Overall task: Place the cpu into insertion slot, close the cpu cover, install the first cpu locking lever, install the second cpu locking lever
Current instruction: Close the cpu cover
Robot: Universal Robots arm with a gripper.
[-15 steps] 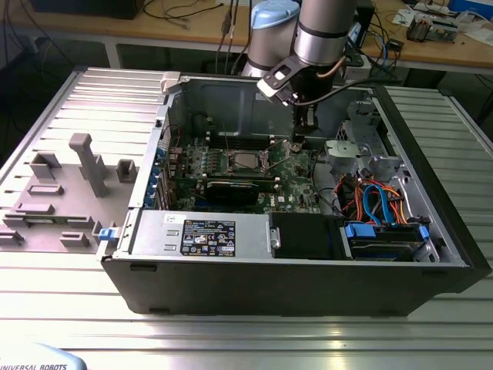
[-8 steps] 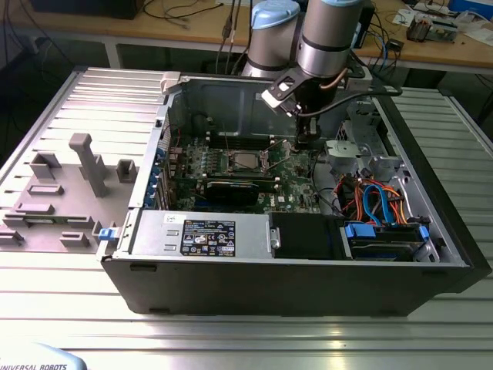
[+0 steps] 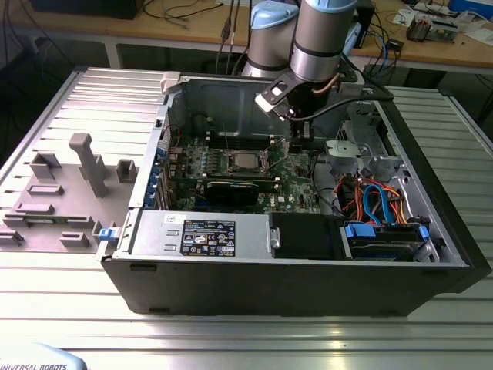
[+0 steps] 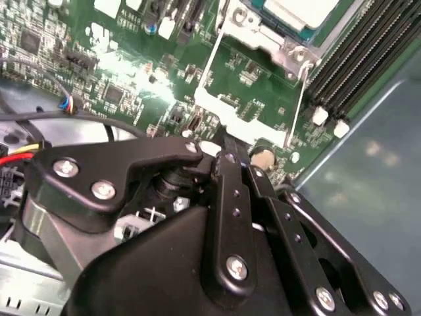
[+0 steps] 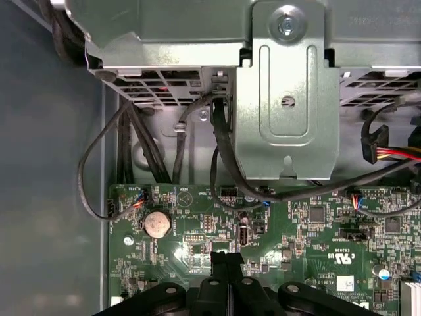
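Cpu [image 3: 246, 161] lies flat in the insertion slot [image 3: 229, 166] on the green motherboard [image 3: 296, 189], with the cpu cover [image 4: 253, 27] framing it. The gripper [image 3: 302, 144] hangs just to the exterior view's right, its fingers [image 5: 220, 263] pinched together on nothing.

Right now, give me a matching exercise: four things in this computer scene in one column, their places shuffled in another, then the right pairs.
1 cpu
2 gripper
3 coin battery
4 grey blocks

A outside the case, exterior view's left
B in the insertion slot
C over the motherboard, exterior view's right of the slot
D on the motherboard, near its corner

Pairs: 1-B, 2-C, 3-D, 4-A
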